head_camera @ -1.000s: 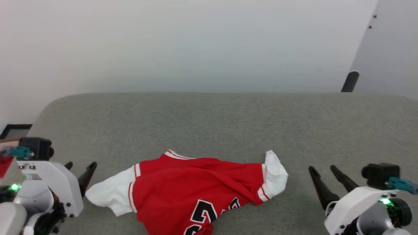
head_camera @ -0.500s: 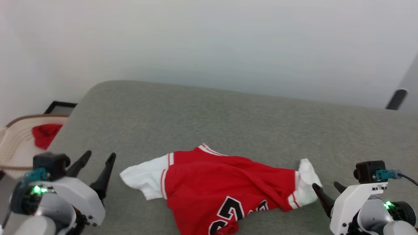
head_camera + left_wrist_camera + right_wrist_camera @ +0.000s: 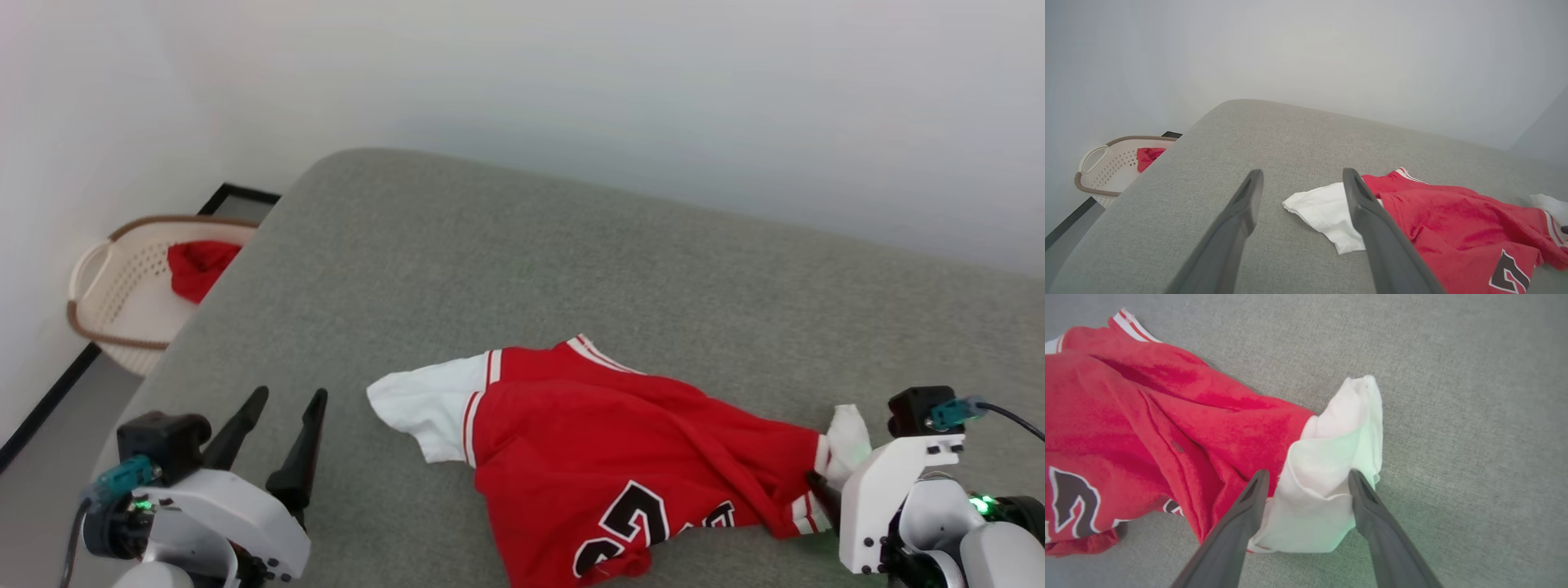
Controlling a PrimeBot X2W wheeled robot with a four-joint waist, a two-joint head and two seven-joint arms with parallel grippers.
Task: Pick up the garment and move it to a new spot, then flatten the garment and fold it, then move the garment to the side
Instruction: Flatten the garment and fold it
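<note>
The garment [image 3: 620,441], a red jersey with white sleeves and black lettering, lies crumpled on the grey couch [image 3: 522,269]. In the right wrist view my right gripper [image 3: 1308,473] is open, its two dark fingers standing on either side of the bunched white right sleeve [image 3: 1331,457]. The jaws are apart and not closed on the cloth. From the head, one right finger [image 3: 819,488] shows against that sleeve. My left gripper [image 3: 290,396] is open and holds nothing, a short way left of the other white sleeve [image 3: 1323,208].
A light perforated basket [image 3: 122,286] with a small red cloth lump [image 3: 200,265] stands on the floor off the couch's left end. The couch's rounded left edge [image 3: 188,327] is beside my left arm. A pale wall rises behind the couch.
The head camera has turned left, bringing the basket into view. My right gripper has closed in on the garment's right sleeve and now straddles it. Both grippers have stayed open.
</note>
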